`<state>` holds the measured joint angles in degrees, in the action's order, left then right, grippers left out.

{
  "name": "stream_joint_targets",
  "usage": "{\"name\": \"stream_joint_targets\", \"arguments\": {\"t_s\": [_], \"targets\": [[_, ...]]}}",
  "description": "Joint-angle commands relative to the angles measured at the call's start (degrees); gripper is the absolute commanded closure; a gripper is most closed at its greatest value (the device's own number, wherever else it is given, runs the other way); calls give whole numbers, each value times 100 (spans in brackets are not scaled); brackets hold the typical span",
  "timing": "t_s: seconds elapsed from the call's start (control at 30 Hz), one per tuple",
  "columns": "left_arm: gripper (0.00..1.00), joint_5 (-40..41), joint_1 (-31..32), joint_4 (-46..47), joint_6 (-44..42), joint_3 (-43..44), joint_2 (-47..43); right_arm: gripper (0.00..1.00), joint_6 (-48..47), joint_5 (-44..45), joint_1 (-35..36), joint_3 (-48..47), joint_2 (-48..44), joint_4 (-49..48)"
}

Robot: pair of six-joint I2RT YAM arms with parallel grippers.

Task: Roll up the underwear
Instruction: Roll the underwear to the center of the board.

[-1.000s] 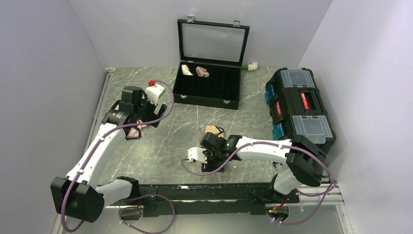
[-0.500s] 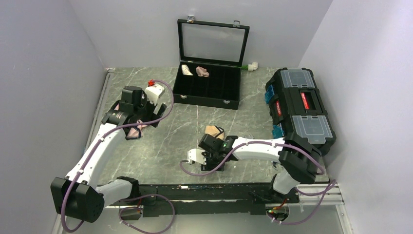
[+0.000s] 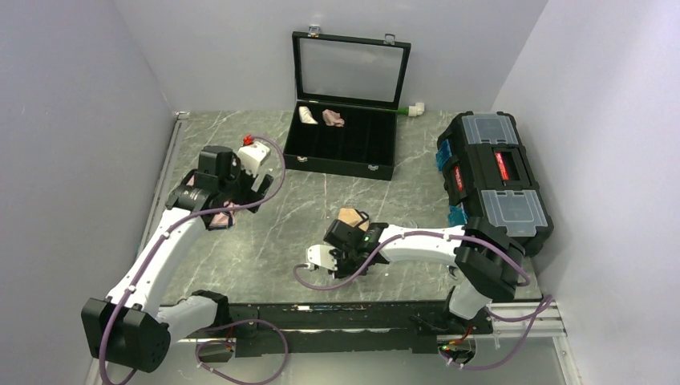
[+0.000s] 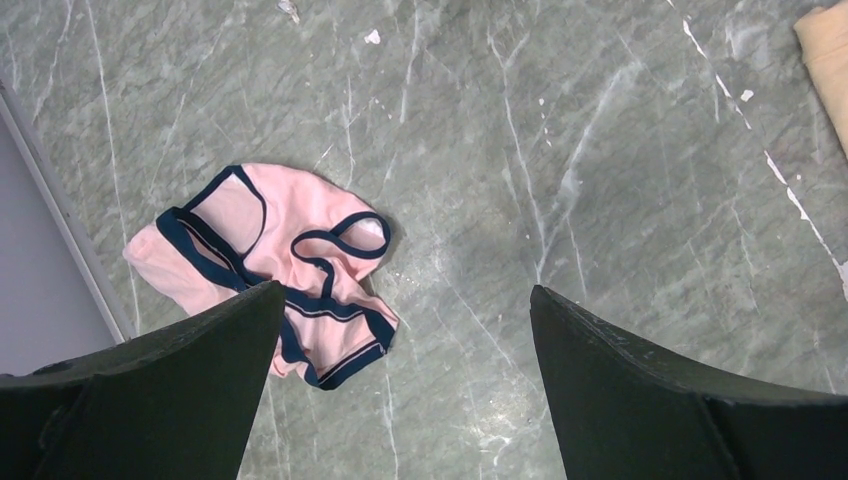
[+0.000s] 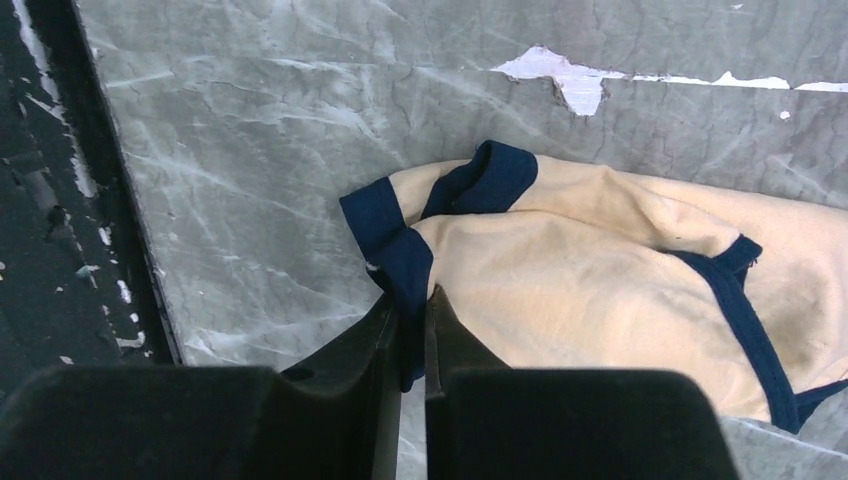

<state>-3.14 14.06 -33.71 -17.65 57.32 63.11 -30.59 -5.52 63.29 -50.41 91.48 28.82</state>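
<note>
MID-DESK: The right hand (image 5: 412, 312) is clamped on a navy-trimmed corner of the tan underwear (image 5: 610, 280), its two fingers pressed together over the edging, as the right wrist view shows. The garment lies crumpled on the marble-patterned desk (image 3: 273, 249), near the middle and somewhat toward the front rail, and most of it spreads away from the fingers.

From above, the right hand (image 3: 350, 234) has come down a little since a second ago, and the arm's elbow has drawn in with it. The underwear (image 3: 348, 215) shows at the same spot, just beyond the hand.

The left hand (image 4: 405, 295) hangs over bare desk with its fingers wide apart, holding nothing. A pink underwear (image 4: 285, 255) with dark edging lies flat below it, partly hidden behind the finger at the left of that picture. In the overhead view the left hand (image 3: 231, 197) has barely shifted, and the pink underwear (image 3: 226, 212) has not moved.

At the far side, the open black case (image 3: 345, 154) holds a cream roll (image 3: 306, 115) and a pink roll (image 3: 333, 118) as before. The black toolbox (image 3: 493, 180) sits unchanged by the right wall.
</note>
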Motion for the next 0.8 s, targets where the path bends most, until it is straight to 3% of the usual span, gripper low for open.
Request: {"name": "stream_joint_targets", "arguments": {"t_s": [0.0, 0.13, 0.27, 0.43, 0.57, 0.67, 0.77], "targets": [[1, -131, -19, 160, -212, -198, -317, 93, -87, -683, 20, -89, 137, 416], [1, -407, -21, 358, -380, -521, -580, 100, -247, -1523, -203, -346, 163, 895], [1, -933, -23, 466, -603, -832, -929, 100, -480, -2494, -714, -683, 357, 1394], [1, -1838, -3, 644, -976, -1432, -1663, 100, -904, -3454, -1627, -1345, 928, 2088], [1, -2263, 82, 311, -1255, -1605, -1730, 100, -1360, -4066, -2147, -1936, 1624, 2789], [1, -2372, 349, 103, -1480, -1753, -1766, 100, -1610, -4337, -2381, -2344, 2092, 3211], [3, -2195, 1014, -102, -1622, -1852, -1738, 100, -1727, -4480, -2528, -2640, 2434, 3456]]}}
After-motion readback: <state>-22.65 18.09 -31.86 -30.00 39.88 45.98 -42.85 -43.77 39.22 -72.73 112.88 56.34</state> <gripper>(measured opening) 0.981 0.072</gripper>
